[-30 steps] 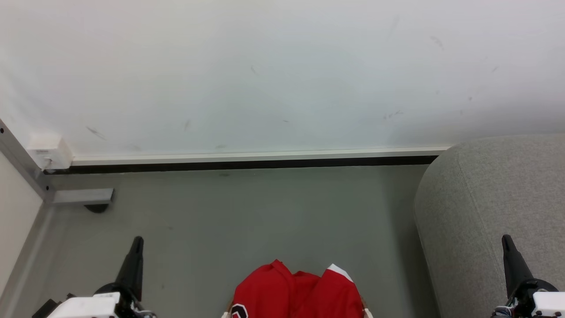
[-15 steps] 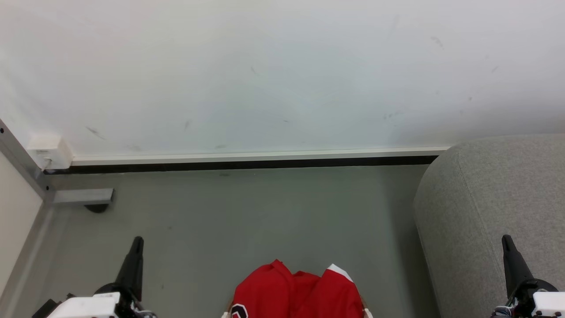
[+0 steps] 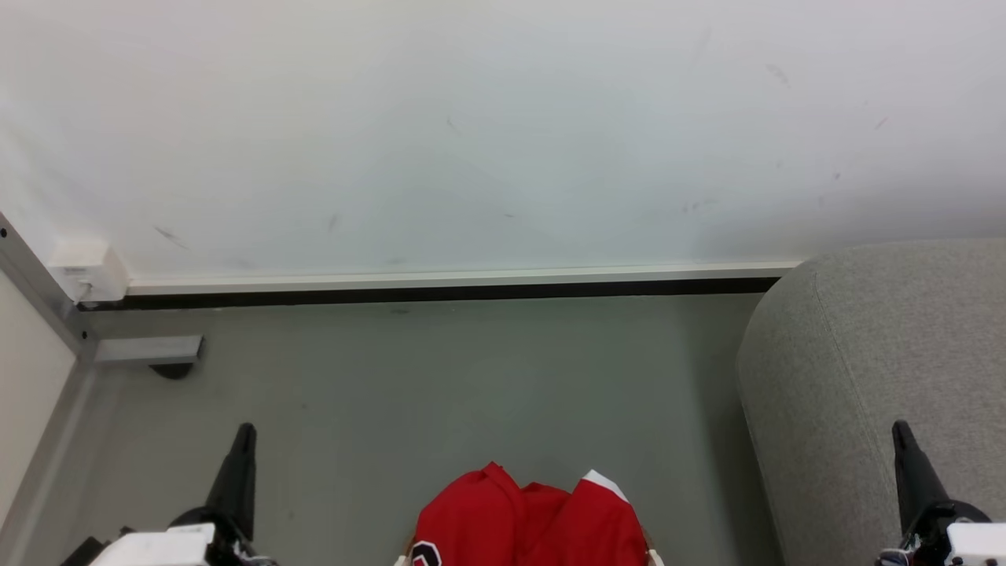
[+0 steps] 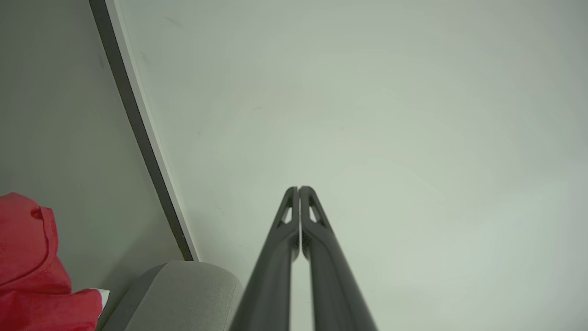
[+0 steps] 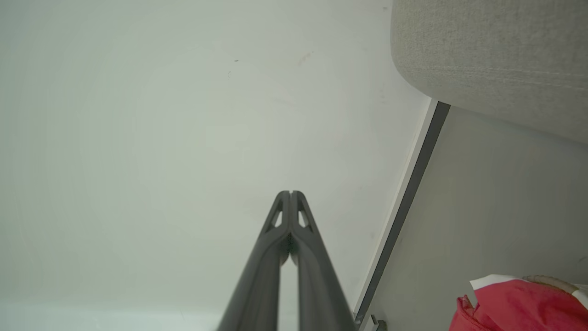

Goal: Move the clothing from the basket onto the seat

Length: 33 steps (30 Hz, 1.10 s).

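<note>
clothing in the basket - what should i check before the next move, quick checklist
1. Clothing heaped in the basket, nothing gripped: ok.
2. Left claw open for a grasp: not ok, it is shut and empty.
3. Right claw open: not ok, shut and empty too.
4. Seat on the robot's right, visible part bare: ok.
5. How many garments lie in the basket: cannot tell, the head view's bottom edge cuts it off.

Scuffed white wall point(image 3: 503, 118) meets grey floor point(image 3: 471, 377) along a dark skirting strip point(image 3: 440, 293).
</note>
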### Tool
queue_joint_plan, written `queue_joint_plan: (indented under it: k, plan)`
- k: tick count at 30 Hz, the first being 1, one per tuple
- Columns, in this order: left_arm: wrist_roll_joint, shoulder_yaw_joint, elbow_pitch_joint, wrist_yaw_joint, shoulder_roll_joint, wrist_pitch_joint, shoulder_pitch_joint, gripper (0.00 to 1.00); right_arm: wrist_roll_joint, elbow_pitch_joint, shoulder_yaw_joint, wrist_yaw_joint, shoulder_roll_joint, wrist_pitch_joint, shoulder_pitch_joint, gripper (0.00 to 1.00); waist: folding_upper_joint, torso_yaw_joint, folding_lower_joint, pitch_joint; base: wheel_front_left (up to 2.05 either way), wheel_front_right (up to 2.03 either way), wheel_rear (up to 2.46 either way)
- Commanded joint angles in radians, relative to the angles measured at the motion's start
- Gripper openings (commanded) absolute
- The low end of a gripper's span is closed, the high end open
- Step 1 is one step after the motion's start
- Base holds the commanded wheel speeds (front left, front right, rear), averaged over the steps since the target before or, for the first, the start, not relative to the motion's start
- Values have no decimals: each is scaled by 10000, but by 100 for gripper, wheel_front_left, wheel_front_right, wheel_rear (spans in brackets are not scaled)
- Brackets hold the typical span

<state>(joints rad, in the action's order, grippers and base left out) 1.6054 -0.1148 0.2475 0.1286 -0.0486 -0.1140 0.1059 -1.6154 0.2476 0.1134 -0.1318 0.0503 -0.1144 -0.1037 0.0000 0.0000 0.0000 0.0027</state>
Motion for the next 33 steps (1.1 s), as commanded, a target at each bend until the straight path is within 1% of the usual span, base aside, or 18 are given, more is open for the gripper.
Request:
queue_joint_plan:
  k: [1,4,12,17,25,28,33]
  plan:
    - [-5,1,22,-4,4,10,-11,100,-5,26,-8,0,0,5,13,100,0,0,0,0,0,0,0]
    - [-18,13,163,-32,47,53,-178,100,-18,163,-68,0,-47,36,168,100,0,2,0,2,0,0,0]
    - [-173,20,-236,-24,37,466,-230,100,74,-243,-448,1,-37,457,153,100,0,18,0,13,0,0,0]
    - [-515,-71,-538,-20,31,701,-267,100,399,-468,-642,2,-30,700,139,100,0,20,0,7,0,0,0]
    - [-1412,-7,-928,-13,22,1057,-324,100,1089,-768,-701,4,-21,1054,141,100,0,35,0,27,0,0,0]
    - [-1974,48,-1064,-10,18,1179,-384,100,1418,-874,-776,4,-18,1182,117,100,0,31,0,20,0,0,0]
    - [-3004,109,-1296,-6,12,1375,-453,100,2358,-1030,-1050,5,-13,1377,38,100,0,4,0,16,0,0,0]
